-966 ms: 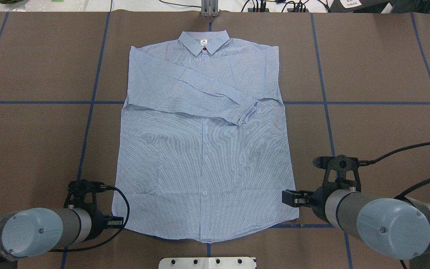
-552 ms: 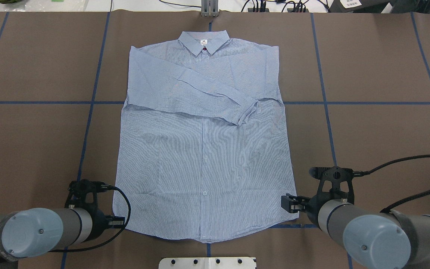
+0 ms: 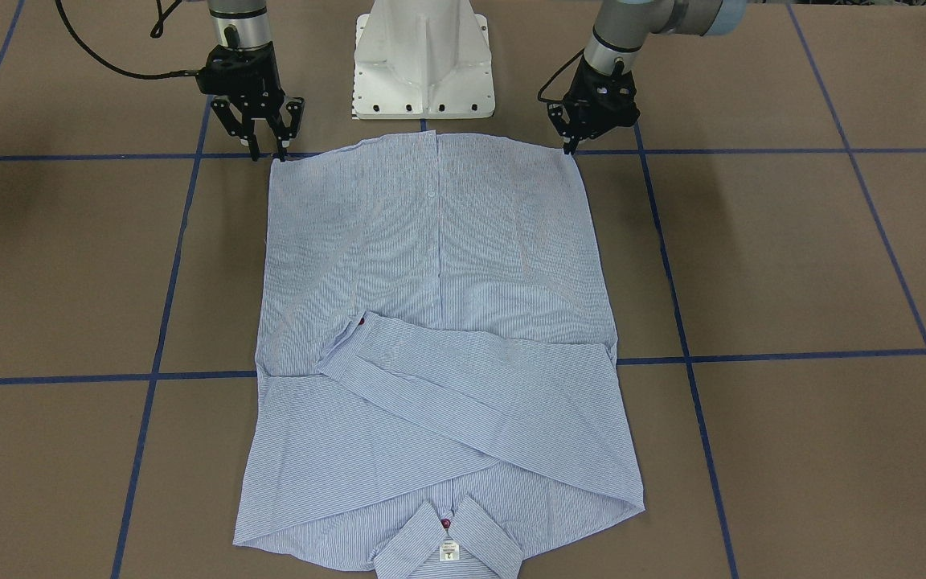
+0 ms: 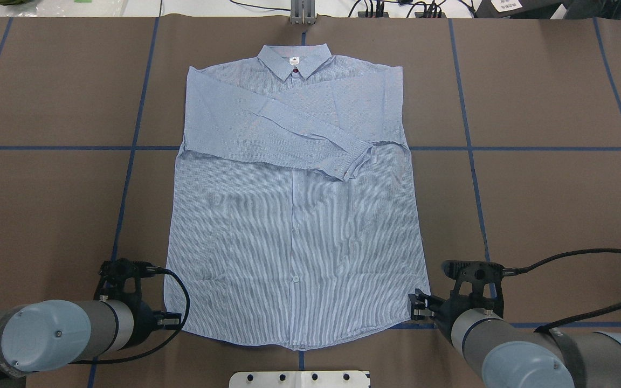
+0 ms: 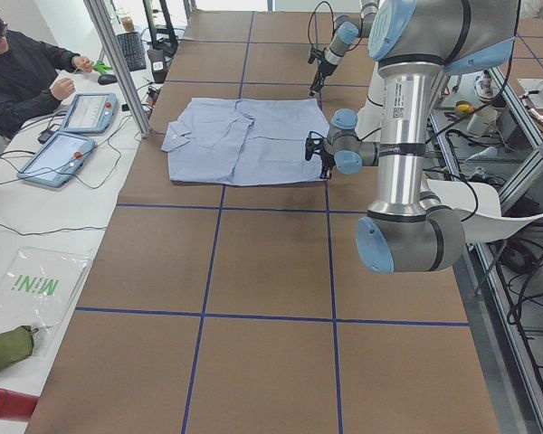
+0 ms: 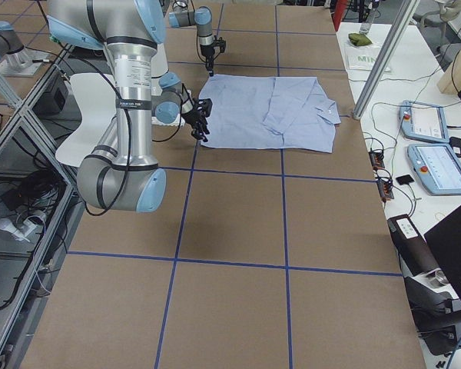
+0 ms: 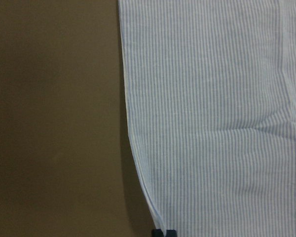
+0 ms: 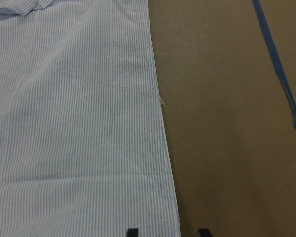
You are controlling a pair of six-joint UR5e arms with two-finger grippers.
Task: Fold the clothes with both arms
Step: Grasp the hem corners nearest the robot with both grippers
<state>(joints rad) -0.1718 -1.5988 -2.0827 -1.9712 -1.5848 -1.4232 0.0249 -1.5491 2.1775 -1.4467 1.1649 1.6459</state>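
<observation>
On the bench (image 4: 46,215), the shirt (image 4: 294,226) is laid flat, hem nearest the robot. Its left hem corner seems pinched by the closed left tool (image 4: 173,320). The right tool (image 3: 268,153) is spread open astride the right corner. A shallow bite could slip, skewing the fold.

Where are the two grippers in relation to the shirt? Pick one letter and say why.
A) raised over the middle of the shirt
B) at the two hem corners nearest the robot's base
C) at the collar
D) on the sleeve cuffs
B: the left gripper and the right gripper each sit low at a hem corner of the shirt, next to the white base, with the collar at the far end.
</observation>
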